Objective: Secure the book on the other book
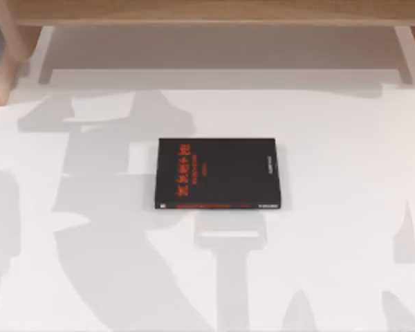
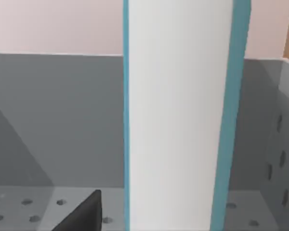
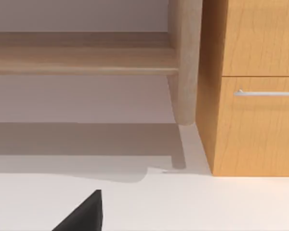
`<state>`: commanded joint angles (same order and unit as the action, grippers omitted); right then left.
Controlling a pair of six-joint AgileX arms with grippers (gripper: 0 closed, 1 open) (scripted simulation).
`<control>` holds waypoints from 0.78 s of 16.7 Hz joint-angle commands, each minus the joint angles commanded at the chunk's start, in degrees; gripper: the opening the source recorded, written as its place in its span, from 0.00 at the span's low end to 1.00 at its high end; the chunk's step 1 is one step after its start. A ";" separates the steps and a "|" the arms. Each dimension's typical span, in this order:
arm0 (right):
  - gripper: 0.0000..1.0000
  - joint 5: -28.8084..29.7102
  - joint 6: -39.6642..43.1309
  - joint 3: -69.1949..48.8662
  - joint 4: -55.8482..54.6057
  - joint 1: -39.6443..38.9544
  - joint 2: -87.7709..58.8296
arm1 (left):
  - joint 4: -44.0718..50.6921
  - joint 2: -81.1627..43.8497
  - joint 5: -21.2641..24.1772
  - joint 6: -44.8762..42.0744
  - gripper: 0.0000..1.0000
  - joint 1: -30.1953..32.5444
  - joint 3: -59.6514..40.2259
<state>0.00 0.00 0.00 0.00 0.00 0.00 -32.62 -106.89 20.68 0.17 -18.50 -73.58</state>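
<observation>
One black book [image 1: 218, 173] flat mid-table | teal book [image 2: 178, 115] upright | pincer openings: cannot tell.

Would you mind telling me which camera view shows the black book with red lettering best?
The top view shows it best: the black book lies flat on the white table, its whole cover and red lettering facing up. The left wrist view shows the teal-blue book close up instead, and the right wrist view shows wooden furniture.

black book [image 1: 218, 173]: black cover, red lettering, small grey mark
teal-blue book [image 2: 178, 115]: white page edge between teal-blue cover strips
table [image 1: 332, 263]: white, crossed by grey shadows
bin [image 2: 53, 120]: grey, perforated walls
cabinet [image 3: 255, 86]: orange-tan wood grain, silver handle
</observation>
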 joint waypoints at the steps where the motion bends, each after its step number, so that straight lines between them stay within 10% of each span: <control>1: 1.00 0.00 0.00 0.00 0.00 0.00 0.00 | -0.79 -2.57 0.50 0.01 1.00 -0.46 -1.79; 13: 1.00 0.00 0.00 0.00 0.00 0.00 0.00 | -1.19 -8.66 0.76 0.05 1.00 -0.66 -7.58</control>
<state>0.00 0.00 0.00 0.00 0.00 0.00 -33.81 -115.55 21.44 0.21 -19.15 -81.16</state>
